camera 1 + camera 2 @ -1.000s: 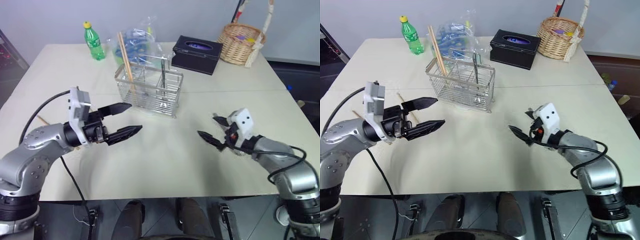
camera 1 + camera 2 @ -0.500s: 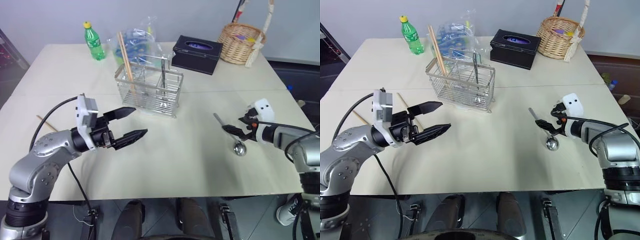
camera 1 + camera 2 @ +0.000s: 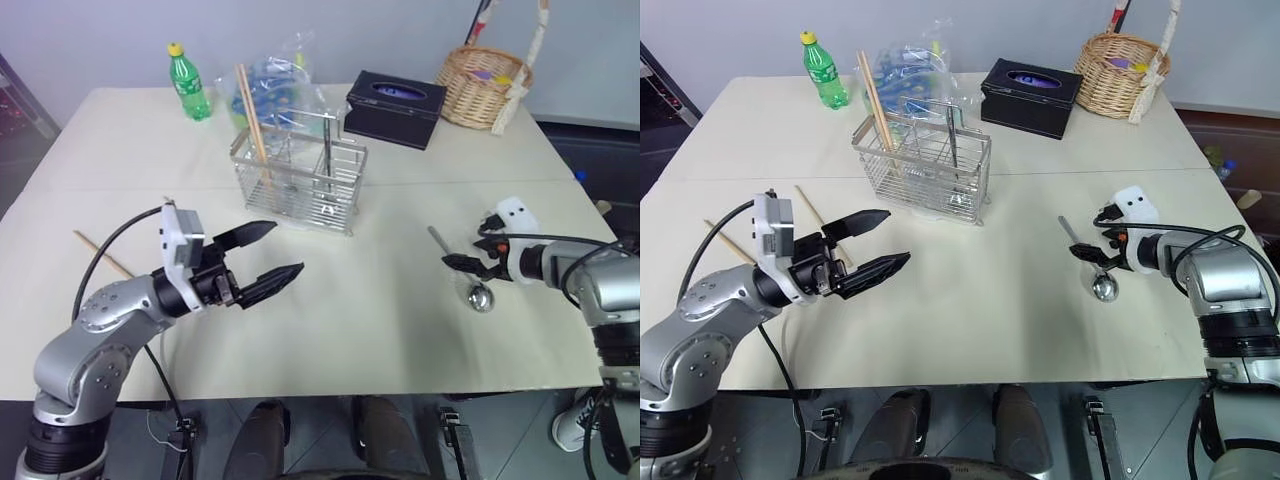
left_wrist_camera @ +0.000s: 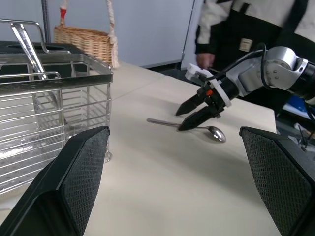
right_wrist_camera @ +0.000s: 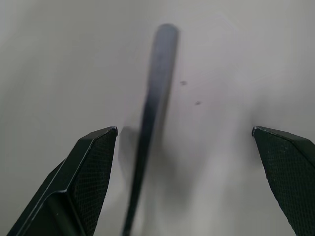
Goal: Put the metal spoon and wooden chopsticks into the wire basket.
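On the cream table (image 3: 330,320), your metal spoon (image 3: 470,282) lies right, under the wide-open right gripper (image 3: 462,254); left gripper (image 3: 268,253) gapes empty. Wire basket (image 3: 298,178) stands far-centre holding wooden chopsticks (image 3: 251,115).

A cream bench (image 3: 330,330) carries everything. Taking the black tissue box (image 3: 394,108) at the far side as landmark: a round woven wicker basket (image 3: 483,86) with a handle stands just beside it, toward the right far corner. On the box's other side lies a crumpled clear plastic bag (image 3: 272,88) with blue contents, and beyond that bag, well apart from the box, a green bottle (image 3: 187,83) with a yellow cap stands upright. In the left wrist view a person (image 4: 246,24) in dark clothing stands behind the bench.
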